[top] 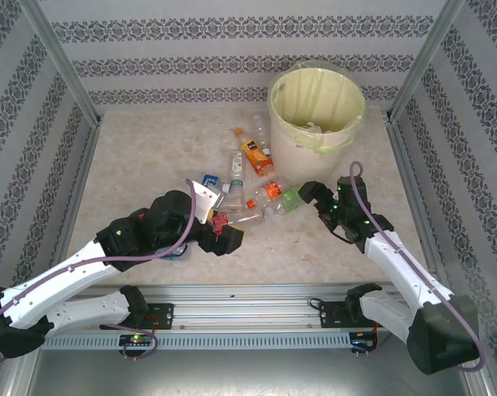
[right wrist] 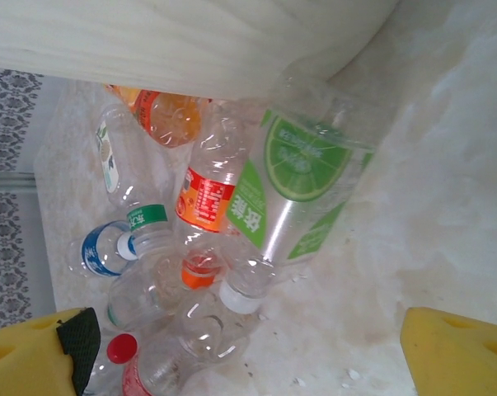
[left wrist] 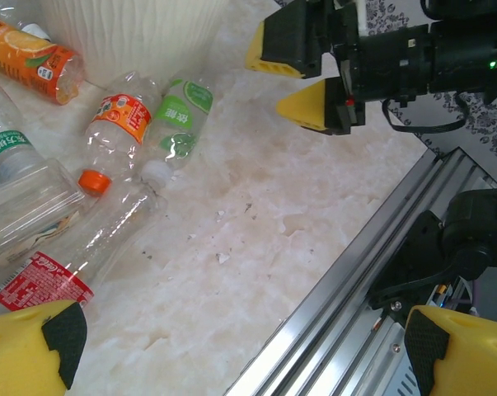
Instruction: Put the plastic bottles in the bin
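Small clear plastic bottles (top: pixel 256 157): glossy, crinkled. Round cream-white bin (top: pixel 302 140): matt wall, thin pale-yellow plastic liner (top: pixel 314 95). Marbled beige tabletop (top: pixel 141 173): smooth.

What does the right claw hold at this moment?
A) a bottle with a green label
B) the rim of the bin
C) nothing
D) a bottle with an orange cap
C: the right claw stands wide open and empty, and the bottles lie on the table ahead of it.

Cream-white bin (top: pixel 291 142), pale yellow liner (top: pixel 316 92); clear plastic bottles (top: pixel 255 156), orange, green, red, blue labels (right wrist: pixel 205 200); beige marbled table (top: pixel 141 173); grey damask-striped walls (top: pixel 232 31).
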Available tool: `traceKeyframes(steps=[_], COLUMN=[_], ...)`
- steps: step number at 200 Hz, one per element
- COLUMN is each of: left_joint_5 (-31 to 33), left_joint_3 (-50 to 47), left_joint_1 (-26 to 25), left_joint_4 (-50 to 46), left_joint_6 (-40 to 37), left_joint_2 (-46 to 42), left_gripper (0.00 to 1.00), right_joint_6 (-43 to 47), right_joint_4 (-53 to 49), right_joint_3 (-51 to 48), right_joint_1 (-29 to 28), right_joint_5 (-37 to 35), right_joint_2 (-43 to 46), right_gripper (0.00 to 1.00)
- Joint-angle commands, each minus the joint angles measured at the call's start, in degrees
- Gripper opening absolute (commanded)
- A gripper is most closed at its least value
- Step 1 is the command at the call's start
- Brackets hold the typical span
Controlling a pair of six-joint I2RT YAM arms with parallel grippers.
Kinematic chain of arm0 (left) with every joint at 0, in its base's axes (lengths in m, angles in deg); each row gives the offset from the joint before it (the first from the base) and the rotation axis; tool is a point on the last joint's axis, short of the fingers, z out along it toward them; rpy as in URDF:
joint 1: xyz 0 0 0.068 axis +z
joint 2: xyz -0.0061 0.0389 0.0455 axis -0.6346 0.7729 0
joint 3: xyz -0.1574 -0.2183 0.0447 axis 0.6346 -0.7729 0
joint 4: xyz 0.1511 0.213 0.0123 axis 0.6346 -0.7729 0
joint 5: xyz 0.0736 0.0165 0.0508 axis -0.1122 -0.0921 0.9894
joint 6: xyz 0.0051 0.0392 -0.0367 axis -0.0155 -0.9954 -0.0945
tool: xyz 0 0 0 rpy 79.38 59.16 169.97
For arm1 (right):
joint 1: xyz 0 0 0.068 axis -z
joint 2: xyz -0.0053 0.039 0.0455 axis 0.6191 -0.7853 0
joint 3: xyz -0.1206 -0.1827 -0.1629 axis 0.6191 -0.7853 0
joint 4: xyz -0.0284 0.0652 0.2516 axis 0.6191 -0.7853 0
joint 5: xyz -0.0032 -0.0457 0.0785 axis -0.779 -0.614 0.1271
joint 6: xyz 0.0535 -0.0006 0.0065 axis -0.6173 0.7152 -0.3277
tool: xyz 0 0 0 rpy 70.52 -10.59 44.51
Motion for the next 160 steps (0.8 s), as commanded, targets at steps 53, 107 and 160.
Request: traceKeyframes(steps=[53,107,160], left_joint_5=[-0.23,-0.35,-0.62], left_joint_3=[-1.96,-2.79,-3.06], left_joint_1=[-0.26,-0.27,-0.25], left_joint_4=[-0.29,1.02,1.33], left_joint_6=[0.84,1.62,1.84], left_joint_2=[-1.18,-1.11,-0.87], left_gripper=[1.0,1.0,1.0], right_joint_6=[-7.2,-9.45,-9.21], right_joint_4=[14.43,20.66,23.23], right_joint_3=[-1.28,-0.69,0.55], right_joint_1=[-3.1,-3.55,-3.47], right_joint_5=[-3.6,-2.9,-1.87], right_joint_2=[-12.47,-20.57,-25.83], right_gripper=[0.91,0.81,0.79])
